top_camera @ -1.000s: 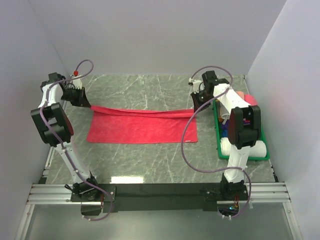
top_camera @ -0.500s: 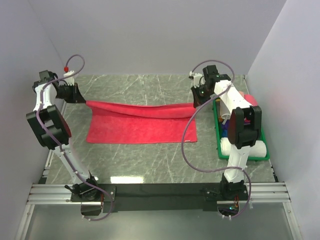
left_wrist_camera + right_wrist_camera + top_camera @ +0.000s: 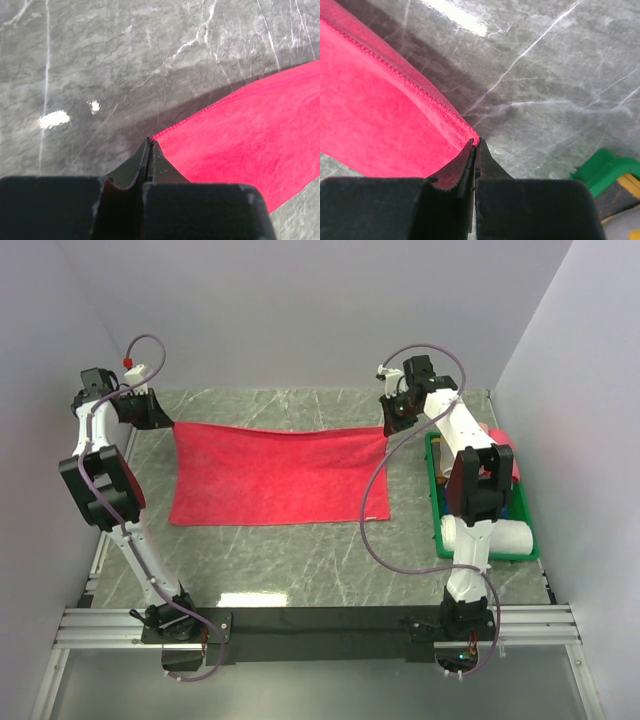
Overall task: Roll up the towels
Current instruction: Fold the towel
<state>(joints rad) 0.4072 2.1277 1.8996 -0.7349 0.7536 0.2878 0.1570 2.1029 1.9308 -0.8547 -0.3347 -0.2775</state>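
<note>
The crimson-red towel (image 3: 275,475) is spread open over the middle of the grey marble table, its far edge pulled taut between both grippers. My left gripper (image 3: 160,419) is shut on the towel's far left corner (image 3: 165,137). My right gripper (image 3: 388,427) is shut on the far right corner (image 3: 470,137). The near edge lies flat on the table. Other towels, one white roll (image 3: 495,537) and a pink one (image 3: 503,440), sit in the green bin at the right, partly hidden by the right arm.
The green bin (image 3: 432,485) stands along the right side, beside the right arm; its corner shows in the right wrist view (image 3: 605,167). Grey walls close the table at the left, back and right. Bare marble (image 3: 300,560) lies in front of the towel.
Both grippers moved toward the back of the table with the towel's far corners. The fold that lay over the towel has been drawn out, and the towel now lies open as one layer.
</note>
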